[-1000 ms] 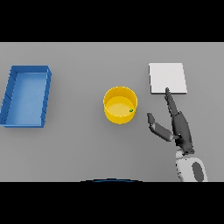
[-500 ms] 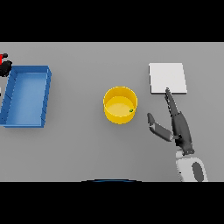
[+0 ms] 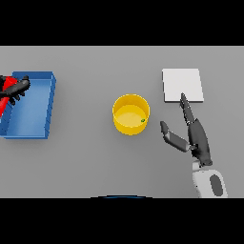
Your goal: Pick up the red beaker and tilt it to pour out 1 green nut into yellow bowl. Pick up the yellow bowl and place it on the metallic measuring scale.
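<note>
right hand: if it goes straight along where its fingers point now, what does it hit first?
Most likely the metallic measuring scale. The right hand points its straight fingers up-view at the scale's near edge. The yellow bowl sits off to the side. Height above the table is unclear.

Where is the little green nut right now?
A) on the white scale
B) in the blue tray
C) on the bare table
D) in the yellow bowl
D: the green nut lies inside the yellow bowl, near its right wall, not in the blue tray or on the scale.
</note>
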Available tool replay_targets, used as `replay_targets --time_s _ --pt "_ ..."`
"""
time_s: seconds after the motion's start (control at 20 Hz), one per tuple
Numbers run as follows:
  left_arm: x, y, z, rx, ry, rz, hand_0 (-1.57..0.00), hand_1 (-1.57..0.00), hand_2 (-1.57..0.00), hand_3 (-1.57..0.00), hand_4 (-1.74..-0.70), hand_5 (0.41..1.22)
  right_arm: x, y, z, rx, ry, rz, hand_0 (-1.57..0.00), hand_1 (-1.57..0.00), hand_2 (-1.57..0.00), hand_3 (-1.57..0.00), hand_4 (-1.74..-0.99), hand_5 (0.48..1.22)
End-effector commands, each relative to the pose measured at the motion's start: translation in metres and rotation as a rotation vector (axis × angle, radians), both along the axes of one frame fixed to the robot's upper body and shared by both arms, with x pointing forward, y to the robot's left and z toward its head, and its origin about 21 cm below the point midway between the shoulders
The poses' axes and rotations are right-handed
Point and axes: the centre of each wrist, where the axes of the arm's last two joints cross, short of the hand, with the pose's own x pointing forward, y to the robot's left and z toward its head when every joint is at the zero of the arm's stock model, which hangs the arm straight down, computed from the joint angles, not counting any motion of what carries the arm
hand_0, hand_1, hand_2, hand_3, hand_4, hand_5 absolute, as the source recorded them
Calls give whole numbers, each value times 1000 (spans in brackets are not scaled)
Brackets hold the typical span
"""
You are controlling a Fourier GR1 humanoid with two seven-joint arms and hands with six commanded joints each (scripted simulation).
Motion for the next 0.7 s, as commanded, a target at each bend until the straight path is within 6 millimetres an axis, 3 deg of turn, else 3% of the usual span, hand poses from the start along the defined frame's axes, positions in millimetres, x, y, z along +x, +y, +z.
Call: replay_targets --time_s 0.0,0.1,0.25,0.35,0.55,0.65 --pt "-1 1 -1 -12 26 -28 -1003 -883 -839 -707 -933 697 -2 0 -4 5 5 4 1 1 1 1 -1162 671" --pt "-3 6 0 -16 51 -57 -641 -565 -536 -452 -823 667 0 -3 0 8 2 -2 1 1 1 1 -1151 677" --pt "1 3 -2 63 67 -91 -328 -289 -274 -231 -750 647 -2 3 -1 10 -3 12 1 1 1 1 -1148 688" --pt "2 2 -13 78 68 -88 -209 -184 -175 -147 -729 647 -3 0 -2 -1 2 6 1 1 1 1 -1160 688" --pt "6 -3 -9 104 13 -66 -85 -75 -71 -60 -705 653 -4 -3 -2 -16 11 -11 1 1 1 1 -1178 679" --pt "7 4 -5 94 -47 -63 -54 -48 -45 -38 -711 663 -5 2 3 -77 12 -5 1 1 1 1 -1163 677"
